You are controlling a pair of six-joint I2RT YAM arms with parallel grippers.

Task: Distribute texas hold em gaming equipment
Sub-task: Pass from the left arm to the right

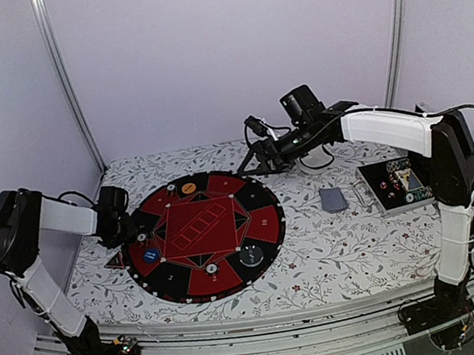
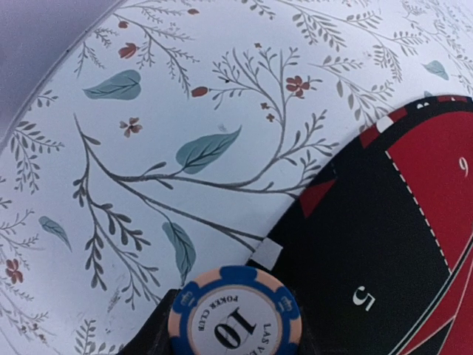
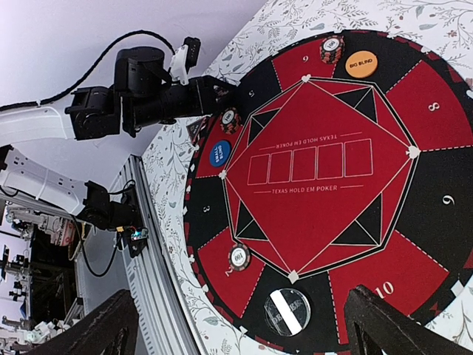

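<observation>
As the left gripper [image 1: 121,229] pinches a round blue-and-peach poker chip [image 2: 235,319] at the rim of the circular red-and-black mat [image 2: 384,244], the right gripper [image 1: 262,152] hangs spread wide over the far edge. A grey-blue deck of cards [image 1: 333,199] lies on the floral cloth [image 1: 318,254] near a flat box [image 1: 401,183], contents unclear.
</observation>
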